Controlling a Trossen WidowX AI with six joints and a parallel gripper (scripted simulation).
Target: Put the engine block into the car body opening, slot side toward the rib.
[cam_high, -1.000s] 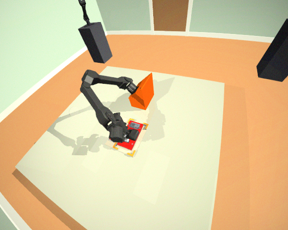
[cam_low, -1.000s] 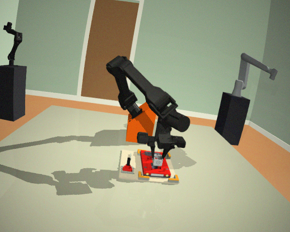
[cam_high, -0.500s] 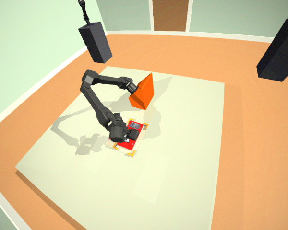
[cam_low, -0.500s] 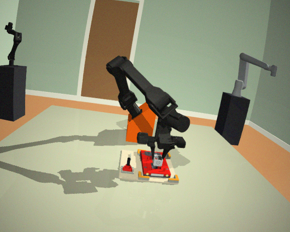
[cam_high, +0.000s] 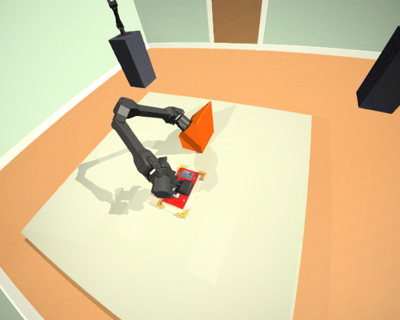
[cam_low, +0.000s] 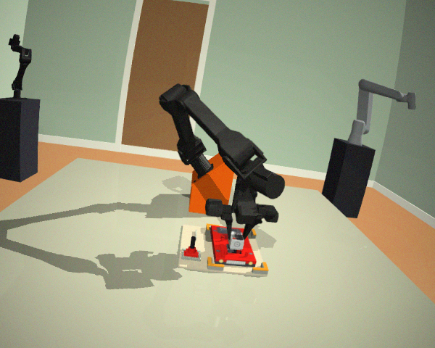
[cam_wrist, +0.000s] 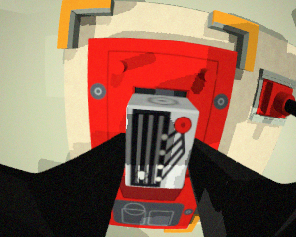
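Note:
My gripper (cam_low: 237, 236) (cam_wrist: 158, 143) is shut on the engine block (cam_low: 236, 241) (cam_wrist: 162, 148), a light grey box with dark stripes and a red round spot on top. The block stands above the red car body (cam_low: 220, 251) (cam_wrist: 163, 54) (cam_high: 174, 203), over its middle. A dark strip of the opening (cam_wrist: 160, 92) shows just past the block's far edge in the wrist view; the block hides the rest. The block's underside, its slot and the rib are hidden. How far the block stands above the opening is hard to tell. In the top view the arm mostly hides the block.
The car body lies on a cream board (cam_low: 188, 239) (cam_wrist: 76, 99) between orange corner brackets (cam_low: 214, 264) (cam_wrist: 249, 46). A red piece with a black upright stick (cam_low: 192, 247) (cam_wrist: 276, 99) stands on the board beside the car. The orange arm base (cam_high: 200, 131) (cam_low: 214, 187) stands behind.

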